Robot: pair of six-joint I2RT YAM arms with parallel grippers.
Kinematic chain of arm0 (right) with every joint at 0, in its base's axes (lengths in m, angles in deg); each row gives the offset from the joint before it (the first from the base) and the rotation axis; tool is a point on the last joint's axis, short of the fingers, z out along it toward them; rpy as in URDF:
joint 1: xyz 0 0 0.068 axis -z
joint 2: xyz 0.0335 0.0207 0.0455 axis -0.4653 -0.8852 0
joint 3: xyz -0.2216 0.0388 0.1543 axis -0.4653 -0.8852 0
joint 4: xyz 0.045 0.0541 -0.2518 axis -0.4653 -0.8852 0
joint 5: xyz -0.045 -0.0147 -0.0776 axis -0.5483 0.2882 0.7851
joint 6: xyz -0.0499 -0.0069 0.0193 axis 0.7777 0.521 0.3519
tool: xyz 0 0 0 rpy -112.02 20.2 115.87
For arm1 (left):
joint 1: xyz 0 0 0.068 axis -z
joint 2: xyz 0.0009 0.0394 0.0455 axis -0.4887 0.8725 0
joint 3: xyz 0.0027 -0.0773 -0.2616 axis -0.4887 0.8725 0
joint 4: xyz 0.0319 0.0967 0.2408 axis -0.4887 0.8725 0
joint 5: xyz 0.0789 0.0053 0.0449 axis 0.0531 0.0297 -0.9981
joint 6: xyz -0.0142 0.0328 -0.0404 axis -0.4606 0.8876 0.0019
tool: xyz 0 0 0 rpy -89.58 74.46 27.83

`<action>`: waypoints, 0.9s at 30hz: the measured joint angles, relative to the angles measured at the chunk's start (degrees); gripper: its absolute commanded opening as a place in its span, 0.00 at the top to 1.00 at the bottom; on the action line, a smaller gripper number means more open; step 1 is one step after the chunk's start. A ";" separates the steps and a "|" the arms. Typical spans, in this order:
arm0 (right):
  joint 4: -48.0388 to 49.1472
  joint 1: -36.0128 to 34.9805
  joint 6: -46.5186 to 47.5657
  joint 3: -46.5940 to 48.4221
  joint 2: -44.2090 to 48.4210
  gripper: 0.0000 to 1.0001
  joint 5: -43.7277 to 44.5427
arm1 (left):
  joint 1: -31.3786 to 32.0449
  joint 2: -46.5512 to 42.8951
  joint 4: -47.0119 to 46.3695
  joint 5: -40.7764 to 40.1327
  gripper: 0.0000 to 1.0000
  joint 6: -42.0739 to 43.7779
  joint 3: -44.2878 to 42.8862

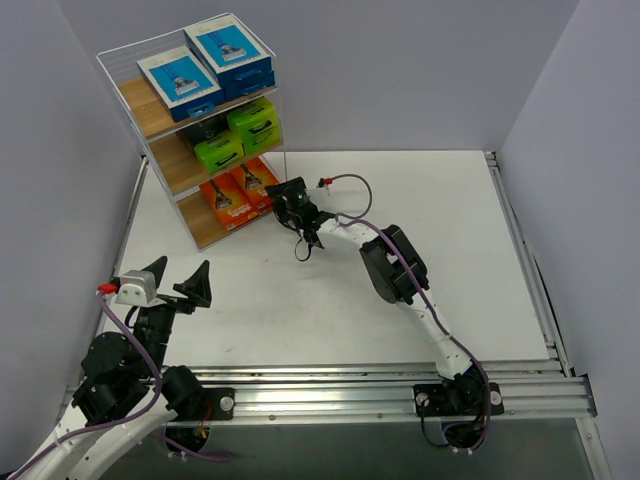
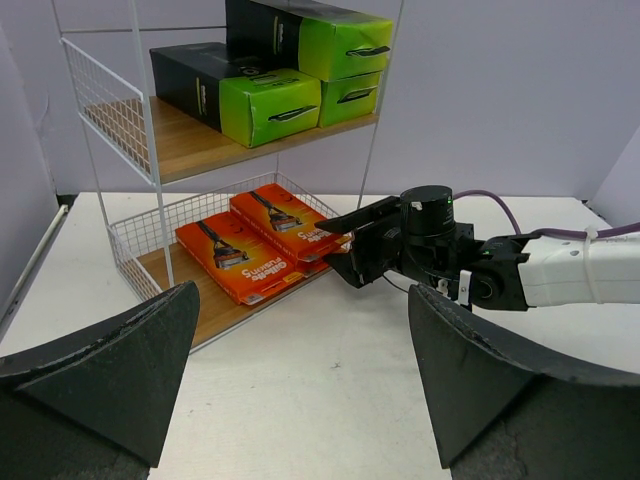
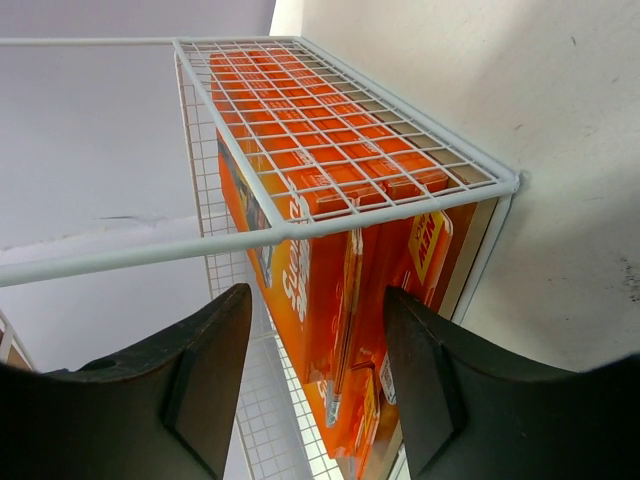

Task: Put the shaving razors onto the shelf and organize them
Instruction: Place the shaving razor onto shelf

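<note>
The shelf [image 1: 143,112] stands at the far left of the table. Three blue-and-white razor packs [image 1: 180,82] lie on its top board. Black packs with lime-green ends [image 1: 254,122] are on the middle board, and three orange packs [image 1: 226,203] are on the bottom board. My right gripper [image 1: 277,193] is open at the bottom tier's right end. In its wrist view [image 3: 318,295] the fingers stand apart in front of the orange packs [image 3: 375,250] and hold nothing. My left gripper [image 1: 180,272] is open and empty near the table's front left, facing the shelf [image 2: 190,150].
The left wrist view shows the right gripper [image 2: 338,245] beside the orange packs [image 2: 240,262] and the green-ended packs [image 2: 270,105] above them. The right arm [image 1: 395,265] stretches across the middle of the white table [image 1: 450,230]. A metal rail [image 1: 400,385] runs along the near edge.
</note>
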 measured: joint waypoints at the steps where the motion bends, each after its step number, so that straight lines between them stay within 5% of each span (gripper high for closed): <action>1: -0.07 0.00 0.11 0.00 0.00 0.48 0.00 | 0.00 -0.07 -0.09 0.00 0.06 0.02 0.07; 17: -0.39 -0.02 1.95 -2.84 2.19 0.41 0.22 | 0.00 -0.11 -0.11 0.02 0.06 0.04 0.22; 27: 0.15 -0.02 4.02 -13.73 11.23 0.37 -0.22 | 0.00 1.33 -0.11 -0.13 0.06 0.63 0.24</action>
